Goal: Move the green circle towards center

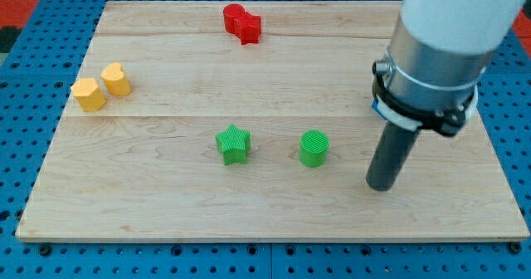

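The green circle [314, 148] stands on the wooden board [166, 204], a little right of the board's middle and toward the view's bottom. My tip [380, 186] touches the board to the right of the green circle and slightly lower, with a clear gap between them. A green star [233, 144] stands to the left of the circle, about level with it.
A red round block [241, 22] and a red star sit touching near the board's top edge. A yellow hexagon [88, 95] and a yellow heart-like block [116, 79] stand close together near the left edge. The arm's thick grey and white body [431, 55] fills the view's upper right.
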Tool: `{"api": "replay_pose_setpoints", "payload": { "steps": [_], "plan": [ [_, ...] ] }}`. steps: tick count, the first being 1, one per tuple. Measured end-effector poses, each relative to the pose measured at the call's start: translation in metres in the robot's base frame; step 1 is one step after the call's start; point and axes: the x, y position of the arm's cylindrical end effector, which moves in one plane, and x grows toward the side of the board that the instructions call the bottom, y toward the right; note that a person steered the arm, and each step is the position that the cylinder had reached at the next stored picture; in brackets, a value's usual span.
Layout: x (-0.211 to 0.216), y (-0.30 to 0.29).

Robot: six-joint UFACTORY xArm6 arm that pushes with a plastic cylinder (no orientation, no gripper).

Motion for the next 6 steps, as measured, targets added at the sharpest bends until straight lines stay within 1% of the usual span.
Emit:
{"api": "replay_pose_setpoints", "payload": {
  "steps": [1,2,4,5,6],
  "plan": [
    [0.004,-0.061],
    [-0.035,-0.062],
    [-0.092,-0.065],
    [-0.115,-0.103],
    [-0.144,-0.113]
  ]
}}
